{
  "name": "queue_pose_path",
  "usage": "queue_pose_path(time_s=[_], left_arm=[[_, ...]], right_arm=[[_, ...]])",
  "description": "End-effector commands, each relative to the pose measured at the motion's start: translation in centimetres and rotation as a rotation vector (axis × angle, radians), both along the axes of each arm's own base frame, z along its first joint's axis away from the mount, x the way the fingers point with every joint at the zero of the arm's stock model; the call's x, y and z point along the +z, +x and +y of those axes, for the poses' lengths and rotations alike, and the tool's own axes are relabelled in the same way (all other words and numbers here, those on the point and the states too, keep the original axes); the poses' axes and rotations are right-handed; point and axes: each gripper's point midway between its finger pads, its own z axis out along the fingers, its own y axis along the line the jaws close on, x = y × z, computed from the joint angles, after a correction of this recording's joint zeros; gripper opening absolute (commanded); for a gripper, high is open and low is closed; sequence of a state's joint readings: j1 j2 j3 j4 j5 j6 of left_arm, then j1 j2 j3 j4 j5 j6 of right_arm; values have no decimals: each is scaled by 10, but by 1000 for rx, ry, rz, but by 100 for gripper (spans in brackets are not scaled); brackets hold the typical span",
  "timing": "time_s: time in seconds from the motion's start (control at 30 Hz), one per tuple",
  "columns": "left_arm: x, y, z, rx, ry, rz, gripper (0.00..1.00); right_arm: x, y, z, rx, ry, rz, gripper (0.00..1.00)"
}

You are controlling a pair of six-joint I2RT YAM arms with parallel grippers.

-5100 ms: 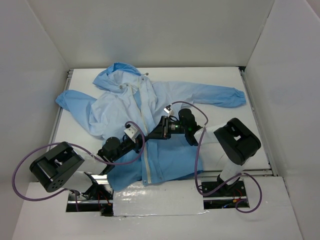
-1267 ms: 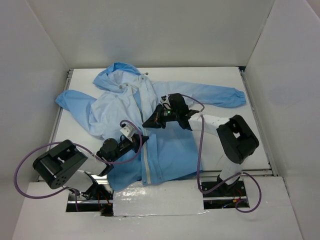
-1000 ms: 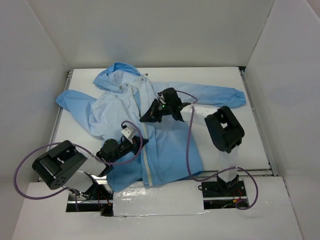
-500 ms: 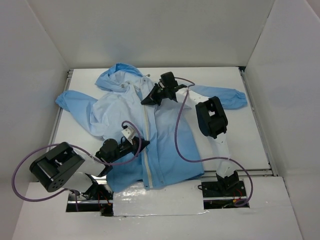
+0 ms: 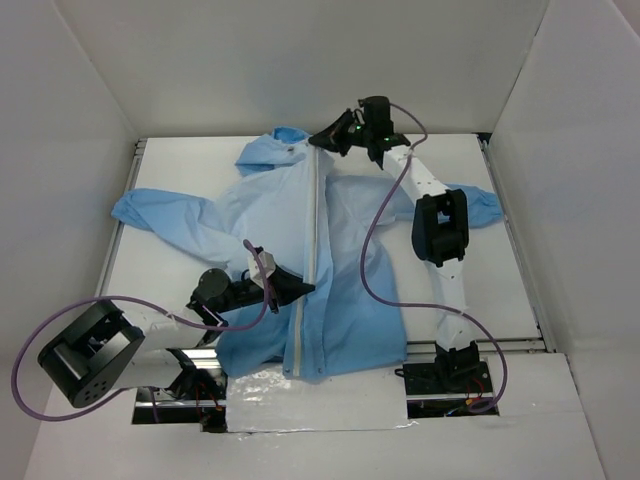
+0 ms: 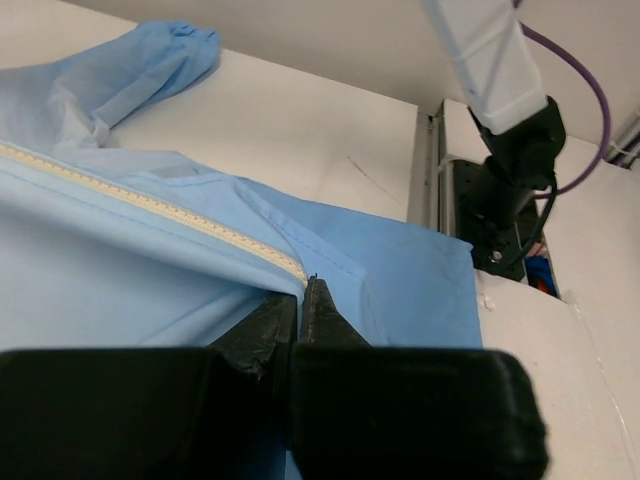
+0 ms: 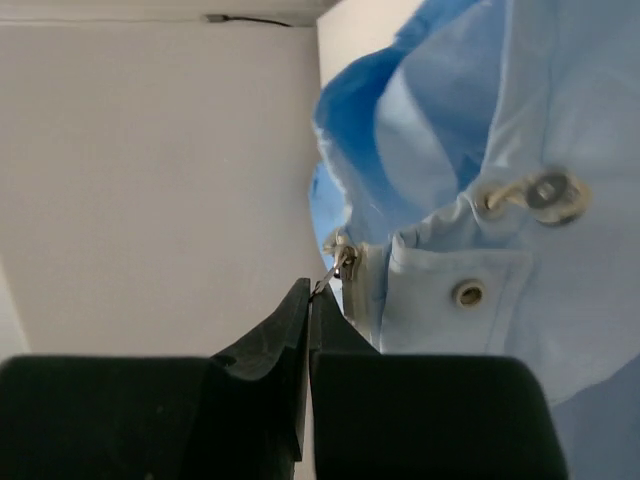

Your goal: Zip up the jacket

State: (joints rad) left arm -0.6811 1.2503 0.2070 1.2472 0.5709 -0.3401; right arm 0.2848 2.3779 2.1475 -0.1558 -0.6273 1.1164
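The light-blue jacket (image 5: 350, 250) lies flat on the white table, hood at the back, hem toward me. Its white zipper (image 5: 316, 240) runs straight from hem to collar. My right gripper (image 5: 322, 139) is at the collar by the back wall, shut on the metal zipper pull (image 7: 340, 266). The collar's snaps show beside it in the right wrist view. My left gripper (image 5: 306, 290) is shut on the jacket's front edge by the zipper (image 6: 170, 212), low on the front, holding the fabric taut.
The white table (image 5: 500, 270) is walled on three sides. The right sleeve (image 5: 478, 205) lies under the right arm's links. The left sleeve (image 5: 150, 212) stretches to the left edge. Purple cables loop over both arms.
My right gripper has travelled up the front from the middle of the jacket to the collar, drawing the pull along. The jacket has shifted right and stretched straight. The left gripper stayed low.
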Motion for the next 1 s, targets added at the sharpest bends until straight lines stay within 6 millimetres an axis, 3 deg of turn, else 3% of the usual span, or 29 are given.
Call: queue_pose_path(time_s=[0.0, 0.2, 0.3, 0.37, 0.4, 0.57, 0.6, 0.67, 0.7, 0.77, 0.8, 0.83, 0.87, 0.9, 0.93, 0.97], left_arm=[[38, -50, -11, -281, -70, -201, 0], [15, -50, -11, -281, -43, -125, 0], [4, -17, -11, -104, -19, -38, 0], [7, 14, -14, 24, -4, 0, 0], [-1, 22, -15, 47, 33, 30, 0], [0, 64, -22, 183, 40, 90, 14], [3, 80, -18, 261, 20, 112, 20], [-1, 96, -11, 350, 18, 159, 31], [3, 109, -3, 429, 1, 176, 99], [5, 120, 9, 525, 28, 215, 99], [5, 134, 24, 645, 40, 233, 99], [17, 139, 35, 716, 40, 238, 99], [13, 145, 48, 794, 112, 277, 99], [32, 159, 91, 1044, 162, 336, 99], [32, 159, 92, 1047, 162, 336, 99], [45, 163, 120, 1190, 170, 335, 99]], right_arm=[[54, 57, -58, -184, 37, -213, 0], [73, 77, -120, -261, 48, -253, 0], [79, 79, -128, -254, 43, -282, 0], [91, 79, -130, -243, 41, -320, 0], [98, 80, -130, -239, 43, -358, 0], [125, 78, -128, -181, 86, -487, 0], [118, 79, -126, -155, 86, -492, 5], [129, 76, -126, -136, 95, -516, 43], [138, 71, -128, -126, 93, -529, 60], [139, 64, -128, -126, 71, -518, 95], [157, 54, -130, -131, 36, -559, 100], [164, 50, -132, -139, 10, -569, 100], [163, 43, -134, -141, -24, -527, 100], [211, 5, -146, -174, -147, -600, 100], [200, 6, -143, -167, -151, -573, 100], [205, 1, -152, -221, -206, -575, 100]])
